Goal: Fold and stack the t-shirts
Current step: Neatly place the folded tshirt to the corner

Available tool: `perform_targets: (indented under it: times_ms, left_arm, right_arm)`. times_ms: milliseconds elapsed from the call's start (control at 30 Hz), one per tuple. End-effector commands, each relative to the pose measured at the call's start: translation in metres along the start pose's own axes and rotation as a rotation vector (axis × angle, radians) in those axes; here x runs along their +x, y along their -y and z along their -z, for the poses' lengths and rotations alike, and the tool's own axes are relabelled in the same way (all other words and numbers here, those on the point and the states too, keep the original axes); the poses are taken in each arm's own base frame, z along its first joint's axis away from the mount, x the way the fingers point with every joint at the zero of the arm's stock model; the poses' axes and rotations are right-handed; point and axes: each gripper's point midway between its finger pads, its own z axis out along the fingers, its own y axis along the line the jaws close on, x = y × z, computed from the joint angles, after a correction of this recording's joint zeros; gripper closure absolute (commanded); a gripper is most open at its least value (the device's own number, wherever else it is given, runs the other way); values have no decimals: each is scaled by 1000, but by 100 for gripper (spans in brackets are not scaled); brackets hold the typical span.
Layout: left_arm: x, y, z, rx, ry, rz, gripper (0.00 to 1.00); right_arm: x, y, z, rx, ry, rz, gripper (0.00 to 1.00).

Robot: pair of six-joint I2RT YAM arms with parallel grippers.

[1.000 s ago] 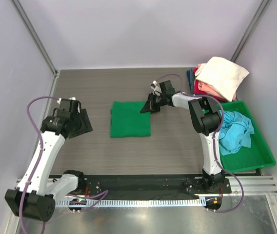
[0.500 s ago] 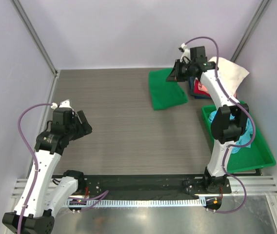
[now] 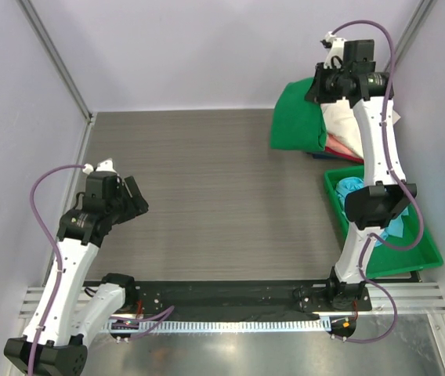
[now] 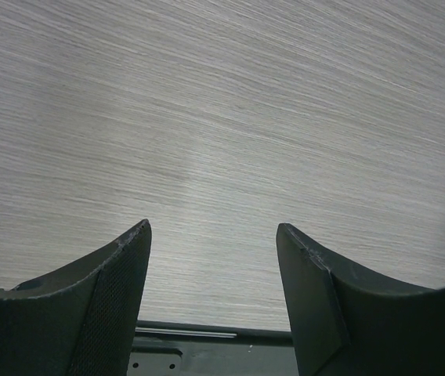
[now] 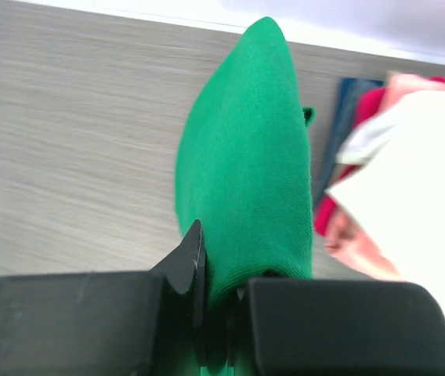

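The green t-shirt [image 3: 297, 117], folded into a plain, unmarked pad, hangs in the air at the far right of the scene. The right gripper [image 3: 326, 86] pinches it by one edge. In the right wrist view the black fingers [image 5: 183, 266] are closed tight on the cloth, and the shirt [image 5: 246, 157] drapes away from them toward the far wall.

Just to its right lies a pile with a cream t-shirt [image 5: 410, 227] on top, a pink-red t-shirt [image 5: 367, 106] under it and a navy t-shirt [image 5: 348, 117] at the bottom. Seen from above, the green cloth overlaps the pile's left side, though whether it touches is unclear.

Nearer on the right, a light blue t-shirt [image 3: 350, 186] lies crumpled in a green bin [image 3: 410, 262].

The table [image 3: 207, 172] is grey-brown with a fine wood grain. Pale lilac walls [image 3: 207, 55] enclose it, and a metal rail [image 3: 230, 313] runs along the near edge.

Well apart at the near left, the left gripper [image 4: 211, 258] hovers with its jaws spread wide over bare tabletop.
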Motion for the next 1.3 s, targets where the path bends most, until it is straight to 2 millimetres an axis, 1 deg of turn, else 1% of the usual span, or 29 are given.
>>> perform_targets:
  times_ms: [0, 33, 67, 133, 233, 333, 400, 500, 567, 667, 700, 800, 833, 933, 967, 1000, 1067, 1133, 1167, 1200, 1233, 1267]
  left_arm:
    - [-6, 6, -4, 23, 22, 1, 34]
    - [-6, 6, -4, 23, 22, 1, 34]
    - [-7, 5, -4, 19, 21, 2, 34]
    - [-6, 5, -4, 21, 21, 2, 35]
    - [-6, 5, -5, 18, 17, 2, 35]
    - [-5, 5, -6, 15, 14, 1, 36]
    - [-5, 4, -6, 11, 14, 3, 36]
    - [-5, 3, -9, 4, 5, 3, 36]
    - [-4, 3, -10, 0, -1, 3, 37]
    - [-4, 2, -11, -7, -6, 5, 37]
    - [-3, 2, -12, -9, -8, 4, 37]
    - [-2, 2, -13, -10, -16, 3, 37]
    - [-2, 2, -14, -11, -18, 3, 37]
    - [-1, 2, -15, -14, -23, 2, 38]
    - [0, 2, -15, -16, -27, 2, 38]
    - [0, 2, -15, -15, -28, 2, 38]
    - [0, 2, -16, -15, -28, 2, 38]
    - [0, 2, -17, -18, -33, 3, 38]
    - [1, 2, -17, -16, -34, 3, 38]
    - [1, 2, -17, -19, -36, 3, 38]
    - [1, 2, -18, -20, -37, 2, 38]
    - [1, 1, -17, -20, -37, 2, 39]
  right_arm:
    - [-28, 20, 42, 98, 95, 75, 99]
    - [-32, 25, 47, 128, 110, 84, 99]
    - [-37, 25, 53, 134, 128, 122, 99]
    - [-43, 42, 64, 180, 150, 144, 99]
    - [-52, 54, 76, 216, 182, 192, 99]
    - [-59, 58, 78, 210, 212, 249, 99]
    - [-64, 64, 79, 224, 232, 278, 99]
    - [-72, 71, 85, 245, 262, 314, 99]
    - [-77, 80, 91, 264, 277, 328, 99]
    - [-80, 86, 93, 250, 298, 330, 99]
    - [-80, 92, 94, 255, 297, 330, 99]
    - [-77, 103, 90, 247, 289, 333, 99]
    - [-77, 102, 87, 220, 292, 334, 99]
    - [-73, 111, 77, 206, 280, 334, 99]
    - [-73, 111, 73, 185, 280, 343, 99]
    - [-70, 116, 65, 177, 268, 359, 99]
    - [-69, 124, 60, 170, 267, 372, 99]
    - [-66, 135, 48, 171, 256, 375, 99]
    - [-67, 143, 47, 177, 263, 372, 99]
    - [-66, 145, 43, 164, 264, 371, 99]
    - [-62, 153, 35, 162, 253, 358, 99]
    - [-64, 160, 34, 172, 261, 363, 99]
